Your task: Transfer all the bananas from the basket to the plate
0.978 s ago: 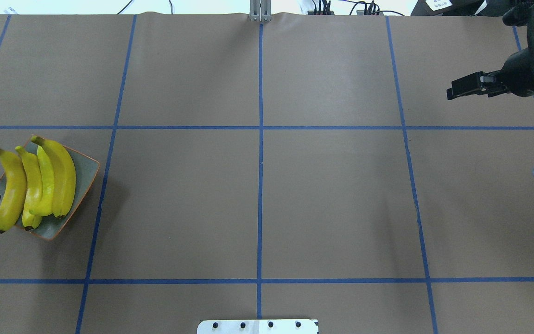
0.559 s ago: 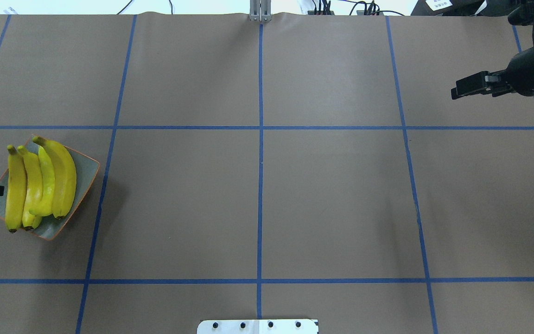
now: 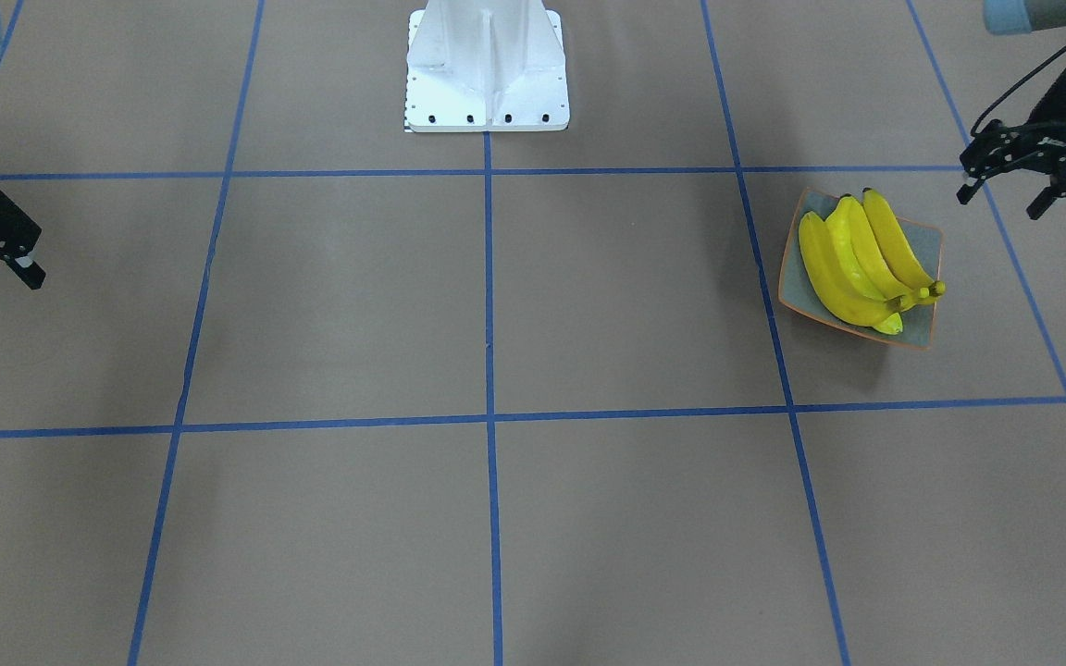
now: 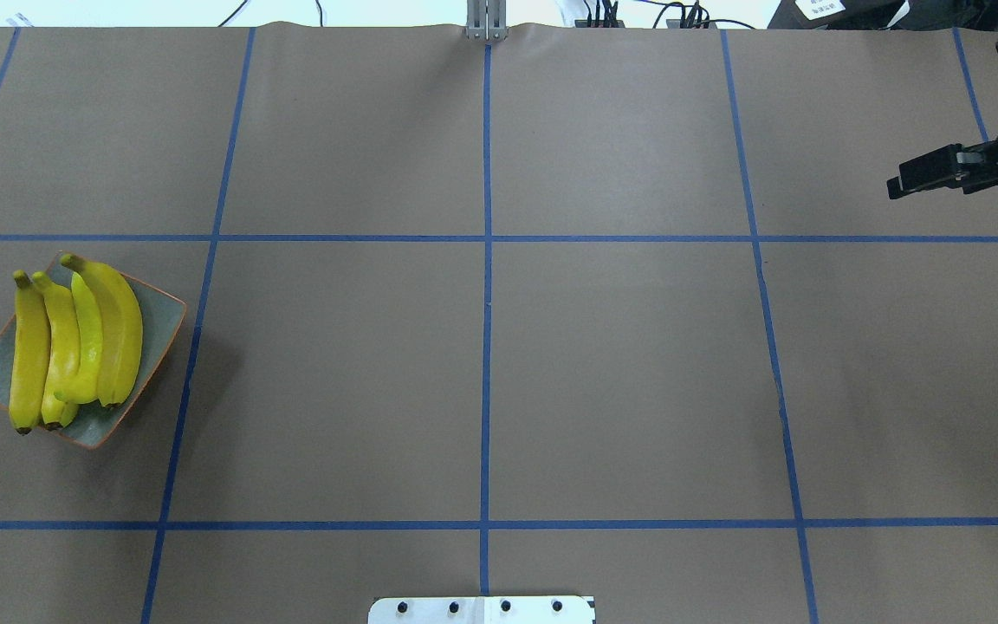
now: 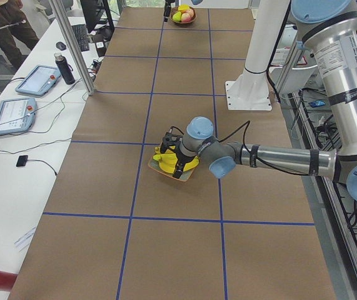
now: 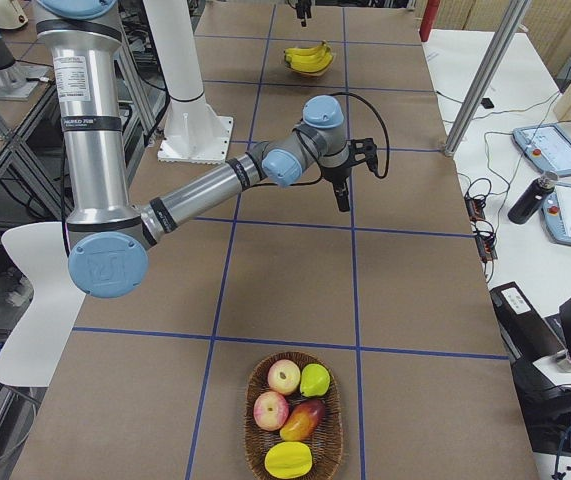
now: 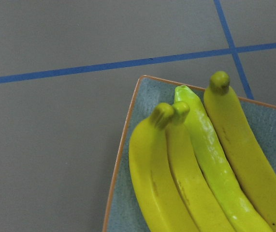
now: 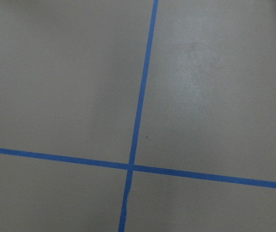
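Four bananas (image 4: 74, 347) lie side by side on the plate (image 4: 165, 316) by the table's (image 4: 499, 390) left edge, stems toward its far edge; left gripper (image 3: 1000, 205) and right gripper (image 4: 897, 184) hang spread, empty-handed

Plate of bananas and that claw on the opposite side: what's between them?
Nothing: in the overhead view only bare table with blue tape lines separates the plate from the right gripper.

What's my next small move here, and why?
Probably raise the left gripper clear and stop. All four bananas lie side by side on the plate, the basket shows only other fruit, and both it and the right gripper look open and empty.
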Robot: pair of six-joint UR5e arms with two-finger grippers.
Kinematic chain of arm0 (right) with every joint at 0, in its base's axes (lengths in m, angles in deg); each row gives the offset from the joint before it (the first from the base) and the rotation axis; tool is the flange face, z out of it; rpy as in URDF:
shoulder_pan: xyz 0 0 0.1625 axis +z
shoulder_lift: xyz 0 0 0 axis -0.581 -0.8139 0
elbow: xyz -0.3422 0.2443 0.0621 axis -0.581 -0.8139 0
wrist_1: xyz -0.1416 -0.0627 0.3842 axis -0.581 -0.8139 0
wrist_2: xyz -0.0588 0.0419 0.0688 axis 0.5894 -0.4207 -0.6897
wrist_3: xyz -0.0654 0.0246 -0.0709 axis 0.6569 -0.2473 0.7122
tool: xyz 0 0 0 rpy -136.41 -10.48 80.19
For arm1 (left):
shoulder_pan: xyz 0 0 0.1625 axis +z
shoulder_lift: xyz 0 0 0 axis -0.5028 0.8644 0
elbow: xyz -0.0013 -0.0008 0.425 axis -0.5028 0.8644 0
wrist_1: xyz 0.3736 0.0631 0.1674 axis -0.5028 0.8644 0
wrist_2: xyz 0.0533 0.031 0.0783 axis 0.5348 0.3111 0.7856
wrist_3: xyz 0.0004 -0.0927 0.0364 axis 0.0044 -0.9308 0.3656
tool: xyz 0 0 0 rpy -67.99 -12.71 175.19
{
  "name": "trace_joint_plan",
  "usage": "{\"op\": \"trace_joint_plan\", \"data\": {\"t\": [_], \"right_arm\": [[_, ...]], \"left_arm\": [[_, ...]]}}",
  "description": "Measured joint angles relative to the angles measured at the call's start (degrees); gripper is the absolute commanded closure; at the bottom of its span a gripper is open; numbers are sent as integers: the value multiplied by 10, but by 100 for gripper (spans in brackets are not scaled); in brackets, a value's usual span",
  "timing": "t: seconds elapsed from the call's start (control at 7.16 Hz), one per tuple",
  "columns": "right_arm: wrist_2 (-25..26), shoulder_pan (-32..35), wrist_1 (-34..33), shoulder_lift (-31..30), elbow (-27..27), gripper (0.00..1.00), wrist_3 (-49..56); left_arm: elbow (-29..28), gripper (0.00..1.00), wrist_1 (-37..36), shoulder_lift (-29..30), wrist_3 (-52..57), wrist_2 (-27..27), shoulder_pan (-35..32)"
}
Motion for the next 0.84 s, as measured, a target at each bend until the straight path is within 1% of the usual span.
{"op": "trace_joint_plan", "data": {"t": [0.14, 0.28, 0.56, 0.7, 0.84], "right_arm": [[-18, 14, 0, -14, -4, 0, 16], [-31, 26, -1, -31, -7, 0, 41], [-66, 58, -7, -52, -17, 0, 88], [-87, 79, -25, -56, -20, 0, 115], [-98, 99, -58, -58, -22, 0, 151]], "left_arm": [[3, 0, -84, 6, 110, -28, -71], [6, 0, -181, 21, 217, -45, -127], [5, 0, -356, 63, 383, -54, -203], [4, 0, -418, 80, 426, -54, -228], [5, 0, -452, 89, 445, -55, -244]]}}
